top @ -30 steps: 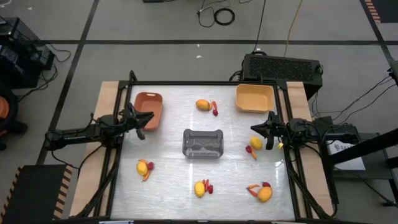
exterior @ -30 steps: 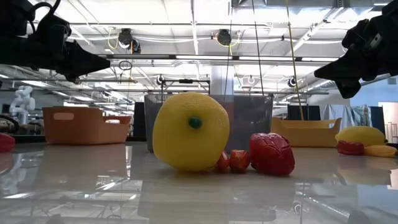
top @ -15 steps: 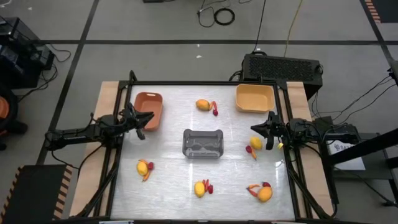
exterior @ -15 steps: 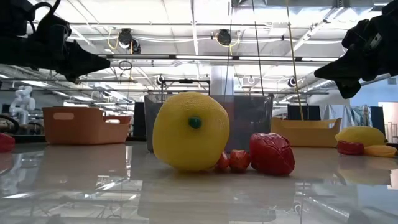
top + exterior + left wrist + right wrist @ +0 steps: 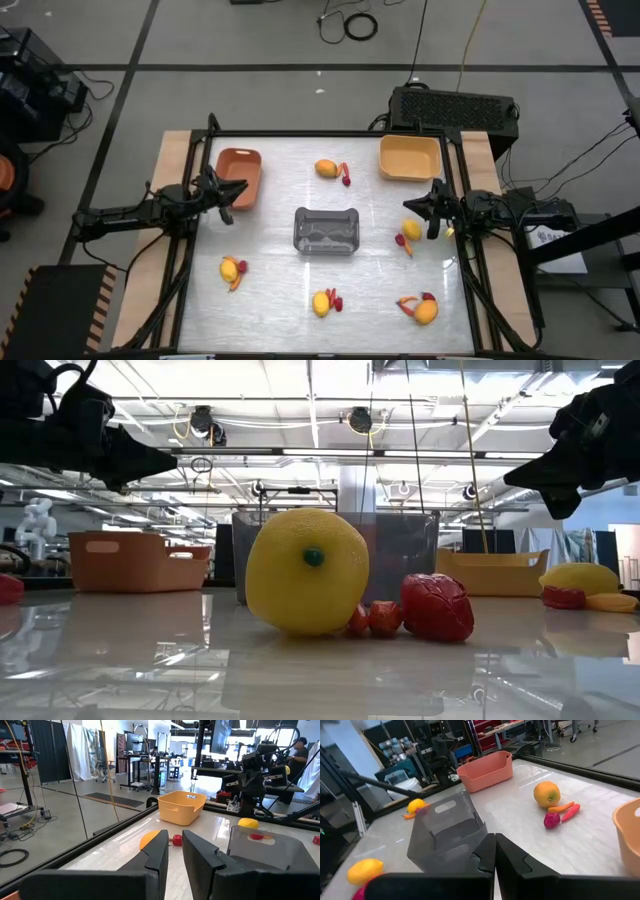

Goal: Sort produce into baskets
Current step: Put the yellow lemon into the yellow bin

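Three baskets stand on the table: terracotta [image 5: 238, 177] at the far left, yellow [image 5: 409, 157] at the far right, grey translucent [image 5: 326, 230] in the middle. Produce lies in small clusters, each a yellow fruit with red and orange bits: far middle [image 5: 328, 169], right [image 5: 409, 235], near left [image 5: 232, 269], near middle [image 5: 324, 301] and near right [image 5: 420, 308]. My left gripper [image 5: 240, 188] hovers level beside the terracotta basket, a narrow gap between its fingers [image 5: 175, 837], nothing in it. My right gripper [image 5: 408, 207] hovers over the right side, shut [image 5: 495, 840] and empty.
A black frame rail [image 5: 320, 134] runs round the table. A black box [image 5: 455, 108] stands beyond the far right corner. The near-middle fruit [image 5: 306, 572] and red berries [image 5: 436, 606] lie close to the low camera, in front of the grey basket [image 5: 400, 540].
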You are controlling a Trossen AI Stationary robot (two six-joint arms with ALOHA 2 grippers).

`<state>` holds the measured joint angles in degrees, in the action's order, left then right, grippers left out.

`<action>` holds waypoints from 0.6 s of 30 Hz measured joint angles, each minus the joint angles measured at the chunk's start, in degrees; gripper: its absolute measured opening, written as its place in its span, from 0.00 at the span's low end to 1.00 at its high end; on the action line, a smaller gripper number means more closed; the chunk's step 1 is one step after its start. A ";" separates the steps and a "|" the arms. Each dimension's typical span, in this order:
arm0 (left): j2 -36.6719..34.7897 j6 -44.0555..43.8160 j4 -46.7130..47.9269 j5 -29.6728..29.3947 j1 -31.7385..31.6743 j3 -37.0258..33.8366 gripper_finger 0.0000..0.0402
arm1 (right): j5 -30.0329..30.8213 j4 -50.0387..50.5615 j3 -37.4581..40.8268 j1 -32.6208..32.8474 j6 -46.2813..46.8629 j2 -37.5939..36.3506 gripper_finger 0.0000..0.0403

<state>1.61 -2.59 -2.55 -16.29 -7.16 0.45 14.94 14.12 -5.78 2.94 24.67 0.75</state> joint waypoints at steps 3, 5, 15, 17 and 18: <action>0.00 0.02 -0.02 -0.01 0.01 0.00 0.16 | -0.03 -0.34 0.00 0.00 2.45 0.00 0.00; 0.00 0.01 -0.02 -0.01 0.01 0.00 0.16 | -0.03 -0.47 0.00 0.00 4.85 0.00 0.00; -0.01 -10.49 -5.28 -0.11 0.00 -0.07 0.16 | -0.07 -4.70 0.00 0.00 6.92 0.00 0.00; -0.01 -17.14 -6.01 -0.05 0.01 -0.07 0.16 | -0.13 -7.50 0.00 0.00 4.07 0.00 0.00; -0.02 -20.35 -6.17 0.05 0.01 -0.07 0.16 | -0.28 -8.83 0.00 0.00 2.52 0.00 0.00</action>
<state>1.58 -22.94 -8.72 -16.24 -7.15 0.38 14.65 5.29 -5.78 2.94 27.19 0.75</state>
